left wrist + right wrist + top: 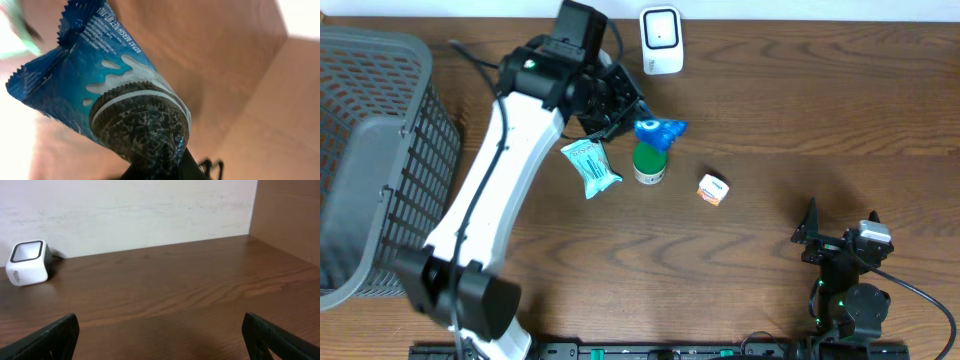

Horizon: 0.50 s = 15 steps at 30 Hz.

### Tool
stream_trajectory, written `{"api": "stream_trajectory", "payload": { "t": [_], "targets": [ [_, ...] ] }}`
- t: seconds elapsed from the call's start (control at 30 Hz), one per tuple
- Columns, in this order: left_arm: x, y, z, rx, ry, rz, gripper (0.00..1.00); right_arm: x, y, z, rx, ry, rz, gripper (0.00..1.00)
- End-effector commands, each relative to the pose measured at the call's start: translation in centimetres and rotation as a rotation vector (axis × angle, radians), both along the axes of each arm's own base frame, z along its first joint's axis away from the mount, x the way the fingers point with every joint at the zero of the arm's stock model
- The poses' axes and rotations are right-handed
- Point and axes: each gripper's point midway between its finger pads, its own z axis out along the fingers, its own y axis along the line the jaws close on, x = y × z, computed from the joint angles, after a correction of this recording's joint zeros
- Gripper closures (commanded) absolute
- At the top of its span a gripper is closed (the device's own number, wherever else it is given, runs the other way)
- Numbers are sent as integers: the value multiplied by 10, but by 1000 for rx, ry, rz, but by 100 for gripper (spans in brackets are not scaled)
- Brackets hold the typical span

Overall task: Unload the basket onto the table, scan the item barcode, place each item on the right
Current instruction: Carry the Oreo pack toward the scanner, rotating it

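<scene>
**Overhead: left gripper holding the Oreo packet up beside the scanner**

Overhead, the left arm is reaching from the near edge of the desk (790,110) toward the far side. The left gripper (634,120) is sitting fully closed on a blue Oreo cookie packet (660,131). The packet is hanging just in front of the white barcode scanner (661,40) and partly over a green-lidded jar (648,165), which is standing on the desk. Whether the packet is touching the jar, I cannot tell.

From the left wrist, the packet is filling about a third of the picture, with the dark fingers (172,167) pinching its lower end by the printed cookie. Small white print is running along the upper edge, and no barcode is showing on this face.

A teal sachet (590,167) is lying just left of the jar, and a small orange-and-white box (713,190) is lying to its right, apart from it. A grey mesh basket (380,150) is occupying the left side.

The right gripper (817,240) is resting at the near right, well apart from everything, with its jaws standing wide open and gripping nothing.
</scene>
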Motion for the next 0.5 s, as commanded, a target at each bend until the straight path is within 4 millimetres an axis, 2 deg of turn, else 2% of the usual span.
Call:
{"api": "stream_trajectory", "payload": {
  "t": [0.0,0.17,0.23,0.33,0.47],
  "targets": [
    [-31,-39,19,-314,202,-148,92,0,-1,0,5,-1,-4,1],
    [-58,-49,40,-469,463,-117,92,0,-1,0,5,-1,-4,1],
    [-61,-50,43,-488,517,-96,92,0,-1,0,5,-2,-4,1],
    [-70,-52,52,-521,719,4,93,0,-1,0,5,-1,-4,1],
    [-75,-53,60,-553,813,30,93,0,-1,0,5,-2,-4,1]
  ]
}}
